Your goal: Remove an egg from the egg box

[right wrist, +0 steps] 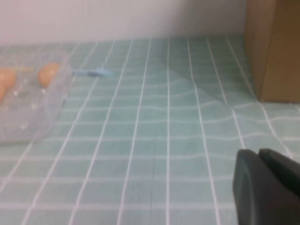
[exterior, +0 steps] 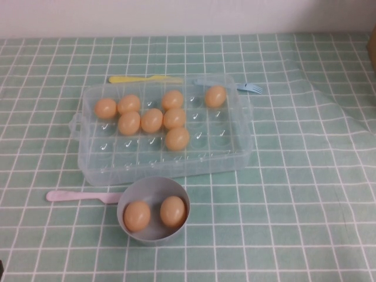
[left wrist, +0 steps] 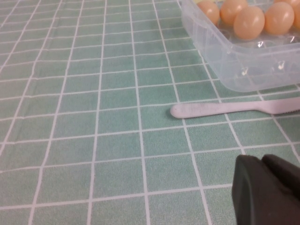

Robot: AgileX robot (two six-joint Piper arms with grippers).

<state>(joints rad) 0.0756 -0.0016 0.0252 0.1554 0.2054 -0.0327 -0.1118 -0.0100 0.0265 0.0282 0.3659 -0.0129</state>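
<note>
The clear plastic egg box (exterior: 97,170) lies open in the middle of the table, with several orange-tan eggs (exterior: 151,120) in its dimples. Only the tip of my left gripper shows in the high view. In the left wrist view my left gripper (left wrist: 260,164) hovers low over the cloth, its dark fingers pressed together on nothing. It is short of the pink knife (left wrist: 225,108) and the egg box's corner (left wrist: 243,70). In the right wrist view my right gripper (right wrist: 258,157) is shut and empty, well off to the side of the egg box (right wrist: 28,112).
A grey bowl (exterior: 154,236) in front of the box holds two eggs (exterior: 137,215). A pink knife (exterior: 82,196) lies to its left. A yellow knife (exterior: 144,79) and a blue fork (exterior: 249,88) lie behind the box. A brown box (right wrist: 274,47) stands at the far right on the wrinkled cloth (exterior: 317,106).
</note>
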